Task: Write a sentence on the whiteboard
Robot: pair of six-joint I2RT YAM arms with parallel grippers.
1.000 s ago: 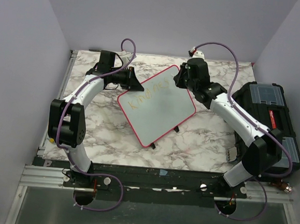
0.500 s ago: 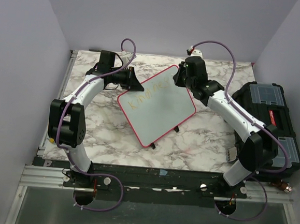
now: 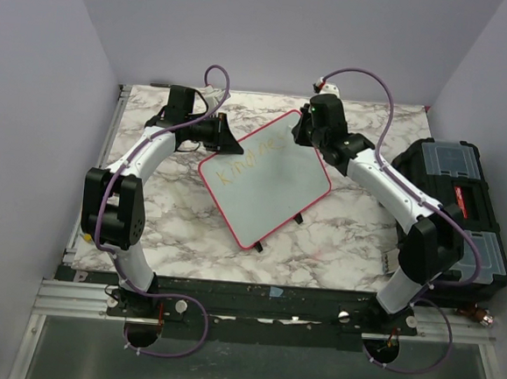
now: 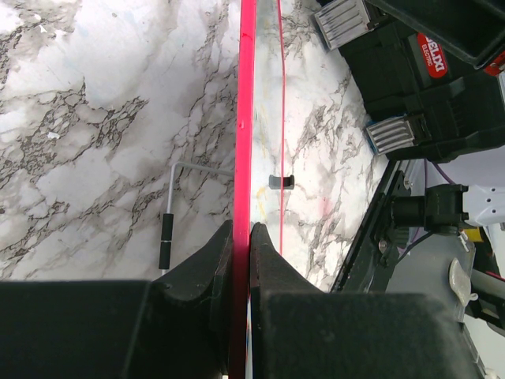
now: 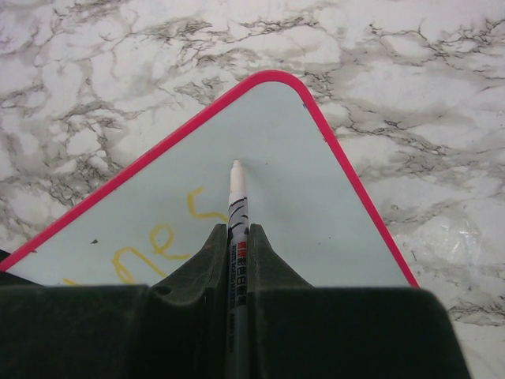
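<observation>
Top external, working out from my side of the table (image 3: 337, 240): both arms reach forward from their bases. The board (image 3: 267, 186) sits mid-table, turned like a diamond, with small black clips (image 3: 298, 218) on its near edges. A black toolbox (image 3: 454, 205) sits at the right, well apart from it.

My left gripper (image 4: 241, 230) is clenched on the board's red left edge, one pad on either face of the frame. Neither it nor the board has shifted over the last second, so the writing surface is steady.

Farther out, my right gripper (image 5: 237, 229) is clamped on a white marker (image 5: 235, 193), which points toward the board's far corner. The sentence (image 5: 162, 241) is faint yellow. From above I make out only one line along the far-left edge, reading roughly "kindnes".

What has changed is the right arm. Its wrist has crept toward the far corner and its elbow has drawn in over the table. The tip now stands past the last yellow stroke, over bare white. I cannot tell whether it touches the surface.

I judge that this word is at or near its end. Little room is left on that line before the red corner, so further words will need the open area below. The sentence looks only partly written.
</observation>
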